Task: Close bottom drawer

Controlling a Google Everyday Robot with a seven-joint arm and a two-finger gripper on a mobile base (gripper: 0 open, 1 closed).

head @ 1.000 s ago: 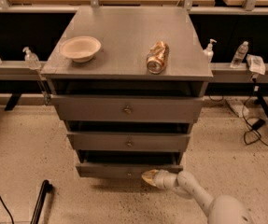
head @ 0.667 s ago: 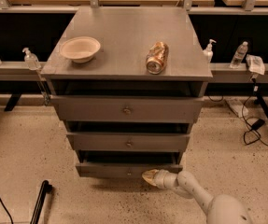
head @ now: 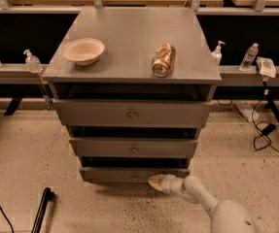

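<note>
The bottom drawer (head: 114, 174) is the slimmest grey front of the three, low on the grey cabinet (head: 129, 33). It stands pulled out a little, with a dark gap above its panel. Its small round knob (head: 134, 177) is at the centre. My gripper (head: 156, 182) comes in from the lower right on a white arm (head: 200, 195). Its tan fingertips are together and rest against the drawer's front panel, just right of the knob. It holds nothing.
The middle drawer (head: 134, 148) and the top drawer (head: 131, 113) also stand slightly out. A white bowl (head: 83, 50) and a tipped can (head: 163, 59) lie on the cabinet top. Bottles stand on side shelves (head: 250, 56). Cables lie at right (head: 268, 130). A black pole lies on the floor (head: 42, 208).
My gripper has edged slightly against the bottom drawer's front. The drawer itself has barely moved.
</note>
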